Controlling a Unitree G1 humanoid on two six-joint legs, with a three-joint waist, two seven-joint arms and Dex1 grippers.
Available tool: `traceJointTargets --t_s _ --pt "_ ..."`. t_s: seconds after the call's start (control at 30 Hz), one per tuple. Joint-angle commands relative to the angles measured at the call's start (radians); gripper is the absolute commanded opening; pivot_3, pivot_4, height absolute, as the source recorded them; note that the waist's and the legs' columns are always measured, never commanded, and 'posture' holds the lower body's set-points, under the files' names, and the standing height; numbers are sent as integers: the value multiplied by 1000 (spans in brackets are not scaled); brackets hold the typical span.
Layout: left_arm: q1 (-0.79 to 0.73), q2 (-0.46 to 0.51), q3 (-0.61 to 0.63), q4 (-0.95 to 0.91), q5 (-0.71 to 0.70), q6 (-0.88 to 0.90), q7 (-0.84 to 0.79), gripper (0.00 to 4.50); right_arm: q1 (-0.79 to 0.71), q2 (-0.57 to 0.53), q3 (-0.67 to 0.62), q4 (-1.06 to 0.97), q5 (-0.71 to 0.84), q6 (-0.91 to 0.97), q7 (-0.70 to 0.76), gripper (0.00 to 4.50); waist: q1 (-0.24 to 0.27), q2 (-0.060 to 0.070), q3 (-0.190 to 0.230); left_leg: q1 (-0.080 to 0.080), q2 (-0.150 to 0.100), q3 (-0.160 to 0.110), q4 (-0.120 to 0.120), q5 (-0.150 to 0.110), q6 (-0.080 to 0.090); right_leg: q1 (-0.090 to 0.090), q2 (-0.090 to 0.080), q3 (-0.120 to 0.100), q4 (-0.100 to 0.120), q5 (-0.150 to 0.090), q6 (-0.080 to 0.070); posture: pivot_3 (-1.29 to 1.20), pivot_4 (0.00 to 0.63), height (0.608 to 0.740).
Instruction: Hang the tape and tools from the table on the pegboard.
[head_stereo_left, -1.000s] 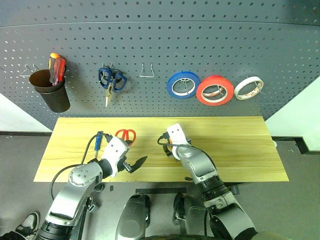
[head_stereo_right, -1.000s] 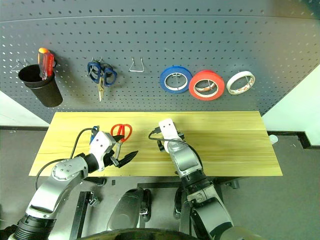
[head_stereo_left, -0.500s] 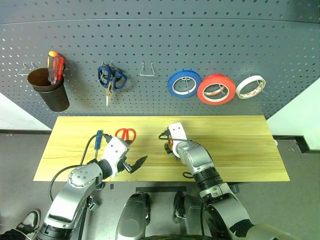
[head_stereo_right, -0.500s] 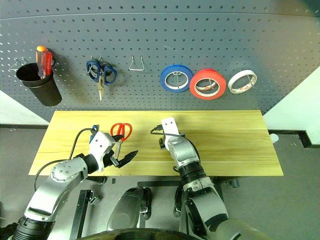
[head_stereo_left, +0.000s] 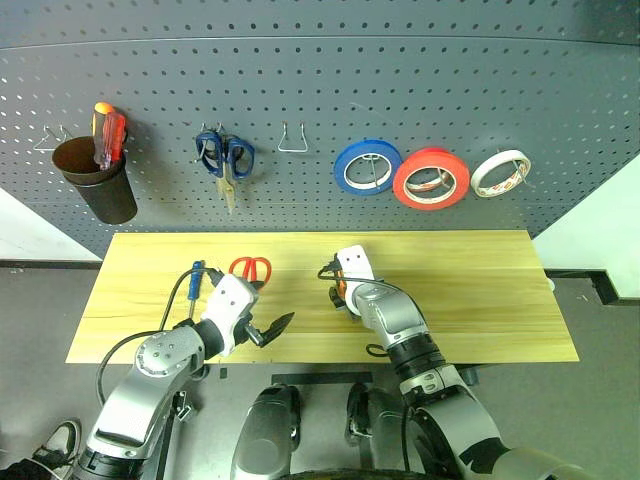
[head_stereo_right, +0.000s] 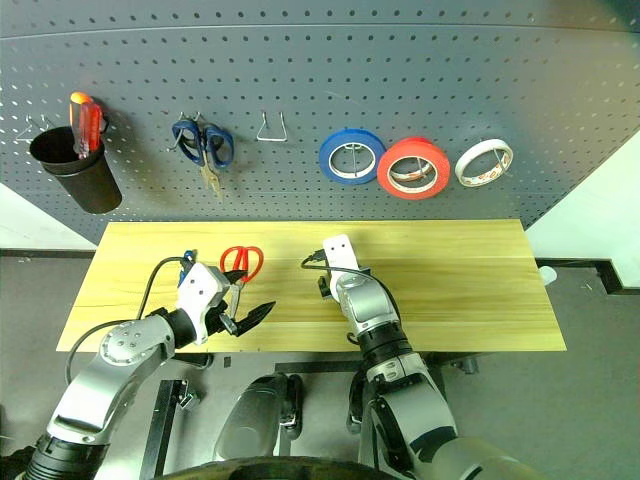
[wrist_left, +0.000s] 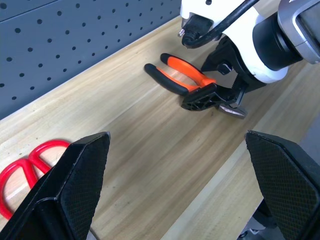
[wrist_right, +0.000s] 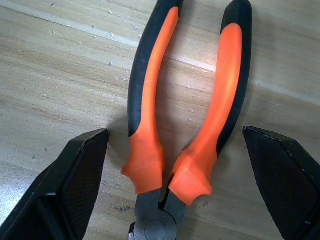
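right pincer (wrist_right: 165, 165) open astride pliers (wrist_right: 187, 100), head cut off.

Silver-grey arms, white wrists, black cables, black textured fingers (wrist_left: 75, 190).

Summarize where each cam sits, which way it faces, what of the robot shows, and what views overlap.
Left and right eye views: on the head, looking forward and down at the table and pegboard; both arms show, left gripper open.
Left wrist view: along the left fingers across the table toward the pliers, red-handled scissors at the side; the right gripper shows, set over the pliers.
Right wrist view: straight down on the pliers, between its own open fingers.
Shared: pliers in both wrist views.
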Motion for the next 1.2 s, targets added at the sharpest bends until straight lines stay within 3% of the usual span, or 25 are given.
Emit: traceJointTargets --t_s 0.03,0.27,0.5,0.6,0.93,1.2 --pt "10 3 15 -41 -13 -1 3 4500 -10 1 18 -1 -7 -13 16 4105 0 0 0 0 0 0 0 0 0 0 0 0 0 0 0 395 238 718" --pt "15 2 16 -48 -13 1 3 4500 1 -8 38 -8 -13 -24 38 2282 0 0 0 0 0 0 -3 0 0 0 0 0 -2 0 0 395 238 718" --pt "13 2 15 -45 -13 3 2 4500 15 -33 92 -37 -30 -79 78 2282 0 0 0 1 0 0 -9 1 -2 0 1 0 -6 0 0 395 237 718" --pt "14 4 16 -38 -12 0 -1 4500 60 -60 119 -129 -22 -191 131 2281 2 0 0 1 0 0 -11 2 -3 -1 1 0 -6 -1 1 395 237 718" --pt "-1 9 19 -6 -9 -14 -14 4500 205 -137 128 -455 39 -176 291 2281 3 -1 4 0 0 1 -11 2 -3 -1 1 0 -7 -1 2 385 228 718" --pt "-7 -19 58 50 -22 -91 -9 4500 396 -287 55 -699 173 -279 486 2281 4 -3 5 0 -1 0 -11 2 -3 -1 1 0 -8 -1 2 379 219 718"
